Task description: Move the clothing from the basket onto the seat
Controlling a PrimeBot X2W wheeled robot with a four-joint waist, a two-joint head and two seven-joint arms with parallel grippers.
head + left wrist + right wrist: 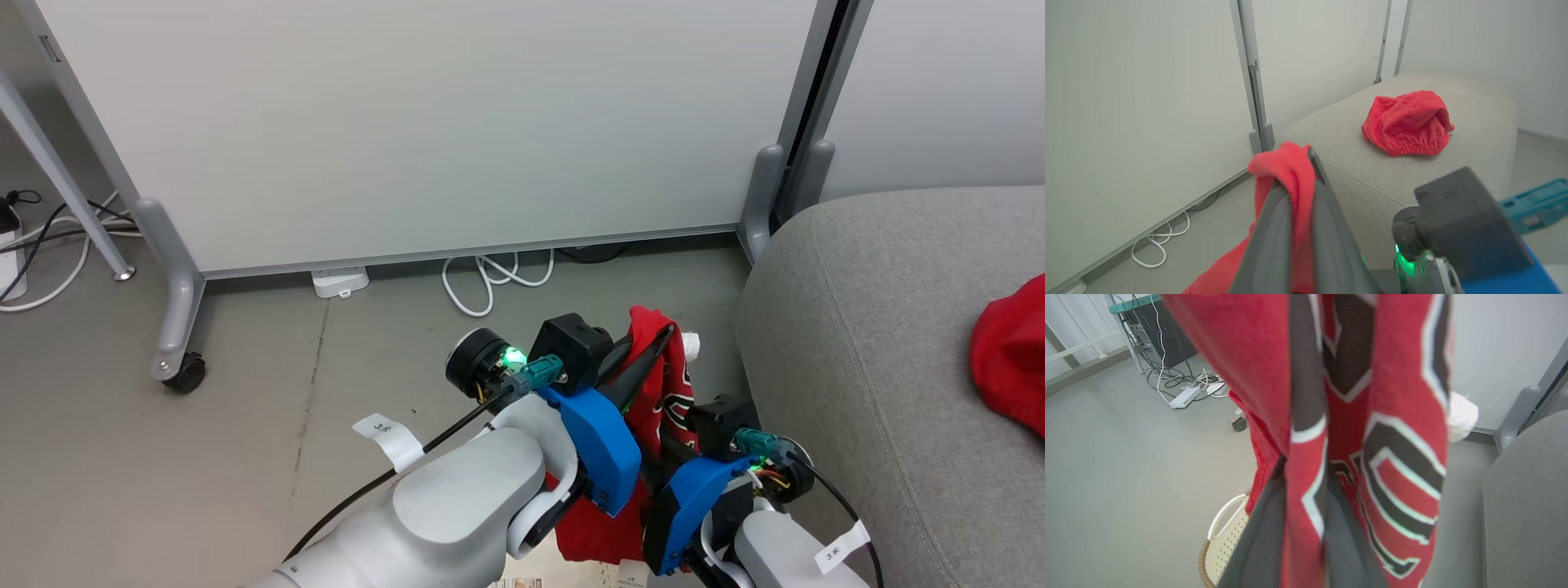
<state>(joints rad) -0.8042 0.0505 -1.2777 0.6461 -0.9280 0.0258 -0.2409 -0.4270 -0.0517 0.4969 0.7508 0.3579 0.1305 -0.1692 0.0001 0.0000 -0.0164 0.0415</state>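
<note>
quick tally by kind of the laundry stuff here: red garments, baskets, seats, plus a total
red garments: 2, a plain garment lying on the seat and a printed garment clamped in the left claw
basket: 1
seat: 1
total: 4

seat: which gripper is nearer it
Right. The right gripper sits beside the seat's rounded corner; the left gripper, shut on the red jersey, is further left over the floor.

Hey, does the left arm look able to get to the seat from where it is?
Probably yes. The left gripper, shut on a garment, hangs just off the near edge of the seat, with open air between them.
</note>
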